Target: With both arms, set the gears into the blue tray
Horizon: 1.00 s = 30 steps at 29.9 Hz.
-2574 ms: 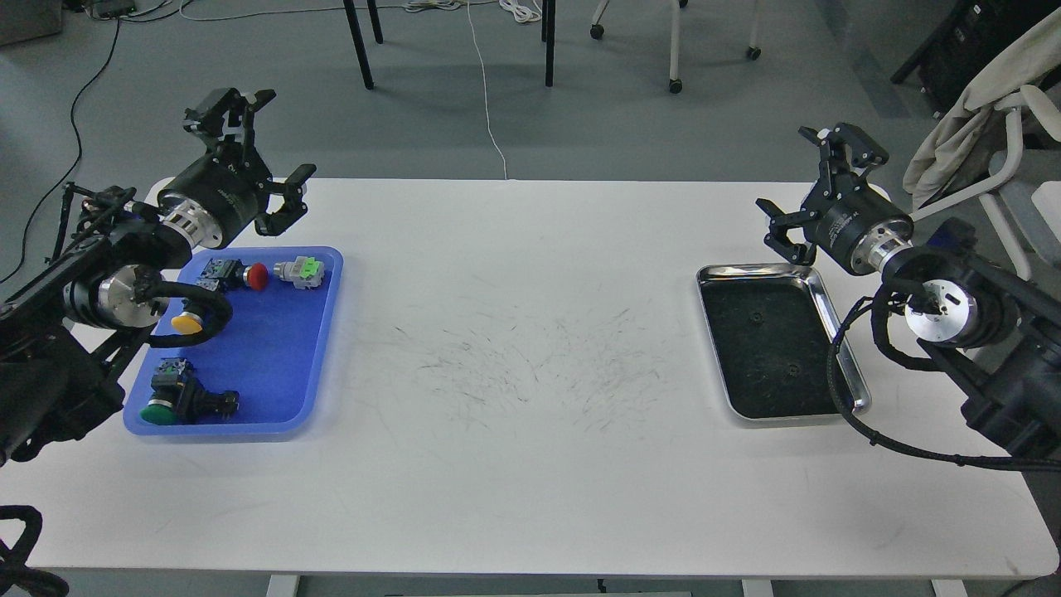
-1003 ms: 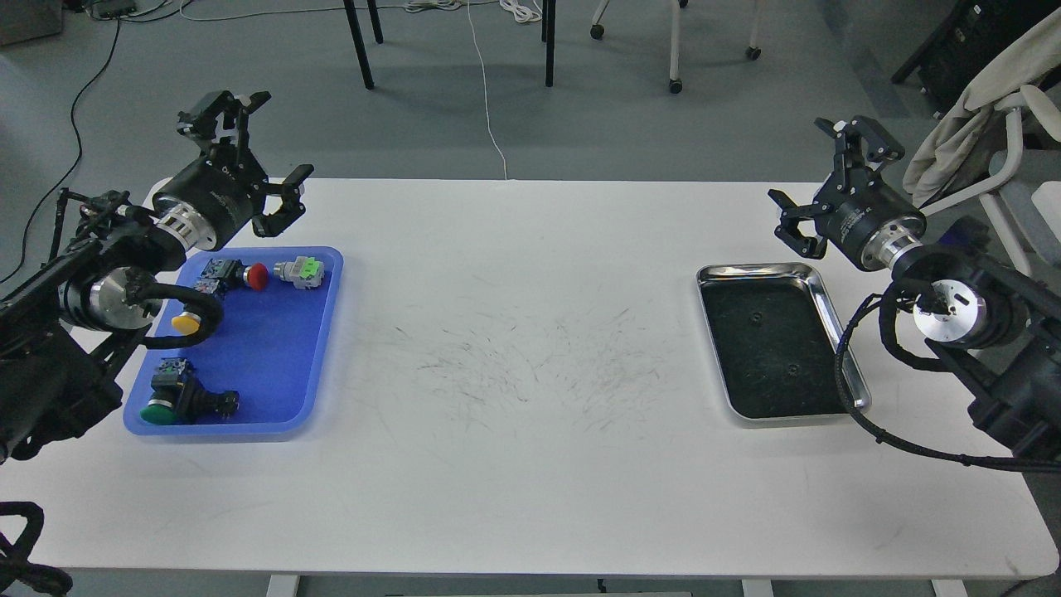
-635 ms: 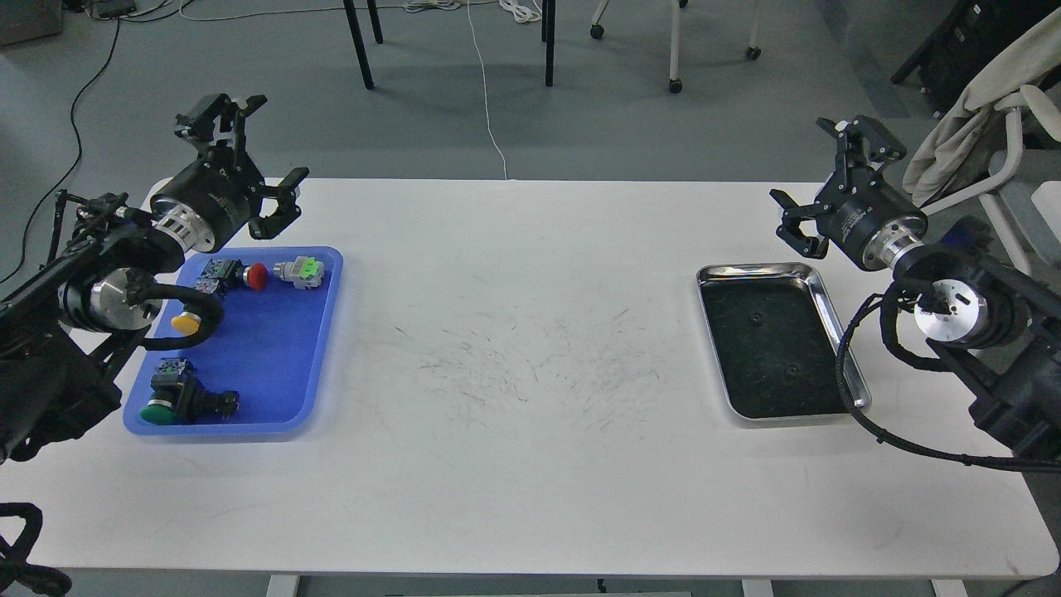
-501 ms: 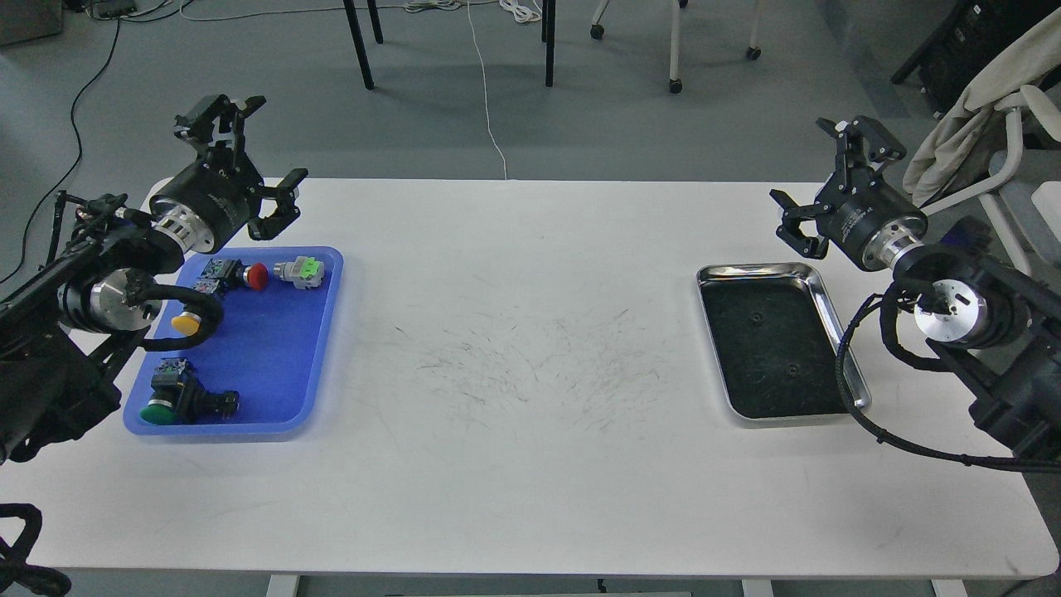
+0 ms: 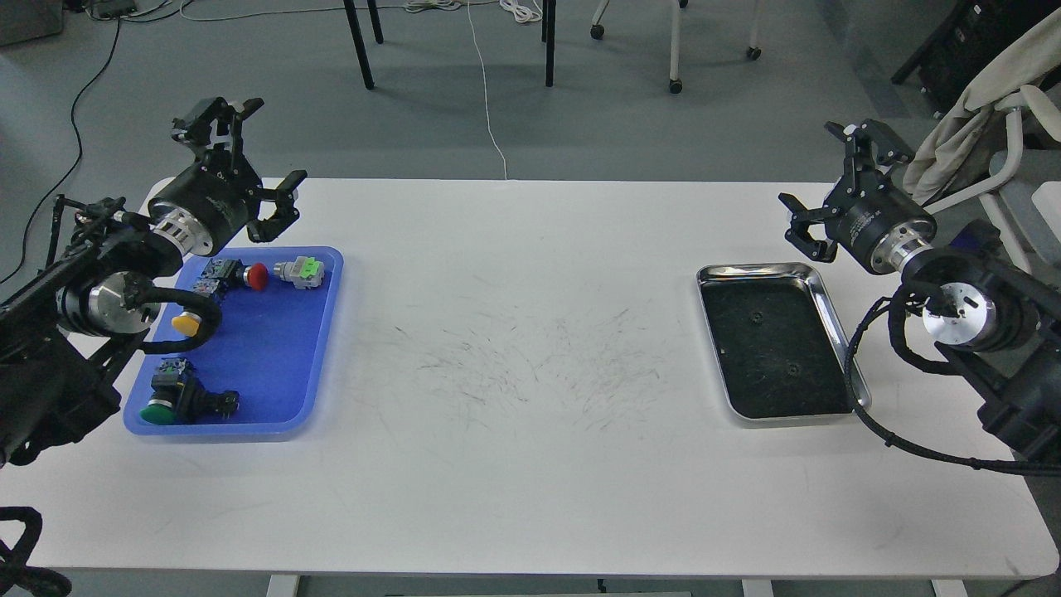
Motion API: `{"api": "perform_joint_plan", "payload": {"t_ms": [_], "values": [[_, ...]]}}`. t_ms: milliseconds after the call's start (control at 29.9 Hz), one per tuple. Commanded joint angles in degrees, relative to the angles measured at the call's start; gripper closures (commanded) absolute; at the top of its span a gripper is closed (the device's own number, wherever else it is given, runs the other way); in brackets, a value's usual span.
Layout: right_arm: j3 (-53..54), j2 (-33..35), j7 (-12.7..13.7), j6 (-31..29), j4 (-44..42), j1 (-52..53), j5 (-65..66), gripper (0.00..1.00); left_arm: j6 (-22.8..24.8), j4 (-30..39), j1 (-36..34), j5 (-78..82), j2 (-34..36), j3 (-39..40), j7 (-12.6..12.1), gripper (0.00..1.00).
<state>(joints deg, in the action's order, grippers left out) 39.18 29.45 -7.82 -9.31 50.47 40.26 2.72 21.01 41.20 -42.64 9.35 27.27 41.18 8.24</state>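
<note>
Two tiny black gears [image 5: 754, 317] [image 5: 793, 368] lie on the dark inside of the shiny steel tray [image 5: 750, 268] at the table's right. The blue tray [image 5: 273, 365] sits at the left and holds several push-buttons, with no gear that I can make out in it. My left gripper [image 5: 253, 157] hangs open and empty above the blue tray's far edge. Above the steel tray's far right corner, my right gripper [image 5: 833, 182] is open too, with nothing between its fingers.
In the blue tray lie a red-capped button [image 5: 257, 276], a green-and-grey switch [image 5: 300, 271], a yellow-capped button [image 5: 186, 323] and a green-capped button [image 5: 170, 404]. The white table [image 5: 530, 373] shows dark scuff marks at its middle. Chair legs and cables stand on the floor behind.
Both arms have drawn slightly outward: the left gripper drifted left, the right gripper drifted right and away from the steel tray. Both stayed open; nothing on the table moved.
</note>
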Motion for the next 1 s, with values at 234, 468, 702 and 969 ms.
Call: {"api": "perform_joint_plan", "payload": {"t_ms": [234, 468, 702, 969], "values": [[-0.1, 0.5, 0.0, 0.0, 0.1, -0.1, 0.0, 0.0, 0.0, 0.0, -0.3, 0.1, 0.4, -0.1, 0.0, 0.01], [0.1, 0.4, -0.1, 0.0, 0.1, -0.3, 0.0, 0.0, 0.8, 0.1, -0.3, 0.1, 0.2, -0.2, -0.2, 0.01], [1.3, 0.2, -0.1, 0.0, 0.0, -0.4, 0.0, 0.0, -0.3, 0.0, -0.4, 0.1, 0.1, -0.3, 0.0, 0.01], [2.7, -0.4, -0.1, 0.1, -0.8, -0.4, 0.0, 0.0, -0.4, 0.0, -0.8, 0.1, 0.0, -0.3, 0.0, 0.01]]}}
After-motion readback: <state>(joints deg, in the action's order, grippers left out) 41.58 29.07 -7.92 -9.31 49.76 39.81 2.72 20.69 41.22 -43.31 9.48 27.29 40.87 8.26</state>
